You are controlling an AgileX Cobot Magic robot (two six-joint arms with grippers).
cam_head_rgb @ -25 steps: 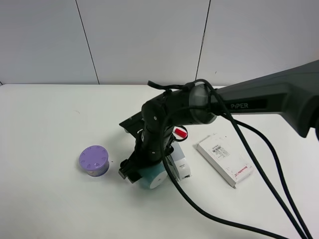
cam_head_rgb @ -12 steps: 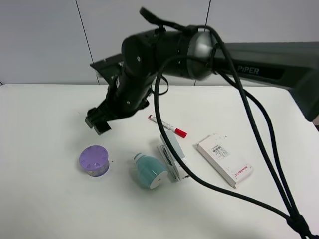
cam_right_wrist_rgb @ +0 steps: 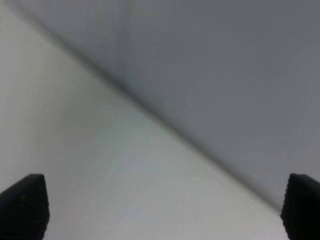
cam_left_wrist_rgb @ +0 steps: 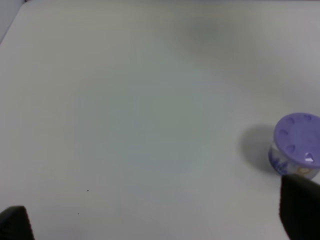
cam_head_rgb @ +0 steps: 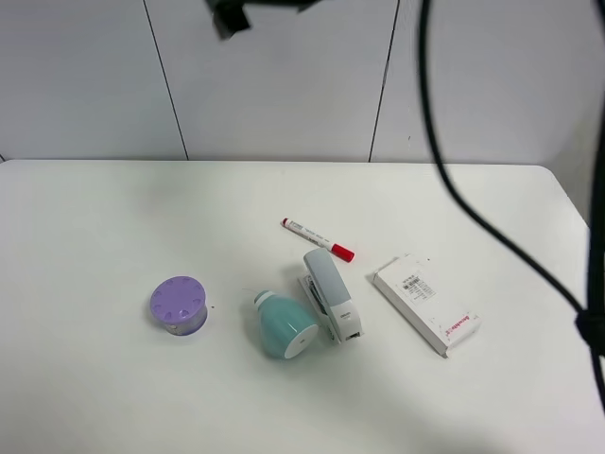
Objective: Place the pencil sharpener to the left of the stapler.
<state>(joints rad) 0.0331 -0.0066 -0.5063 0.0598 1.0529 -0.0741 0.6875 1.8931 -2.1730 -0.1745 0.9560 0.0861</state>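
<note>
The teal pencil sharpener (cam_head_rgb: 281,324) lies on the white table (cam_head_rgb: 95,236) with its white round face toward the front. It sits just left of the white stapler (cam_head_rgb: 331,295), nearly touching it. Nothing holds either one. My right gripper (cam_right_wrist_rgb: 162,207) is open and empty, its wrist view showing only the wall and table edge; in the high view just a dark tip of it (cam_head_rgb: 230,17) shows at the top edge, far above the objects. My left gripper (cam_left_wrist_rgb: 157,225) is open over bare table, and does not show in the high view.
A purple round container (cam_head_rgb: 179,305) (cam_left_wrist_rgb: 297,145) stands left of the sharpener. A red-capped marker (cam_head_rgb: 317,238) lies behind the stapler, and a flat white box (cam_head_rgb: 425,303) lies to its right. A black cable (cam_head_rgb: 492,222) hangs across the right side.
My right arm let go of the sharpener beside the stapler and rose up and away, leaving the high view almost entirely. The sharpener stays where it was set.
</note>
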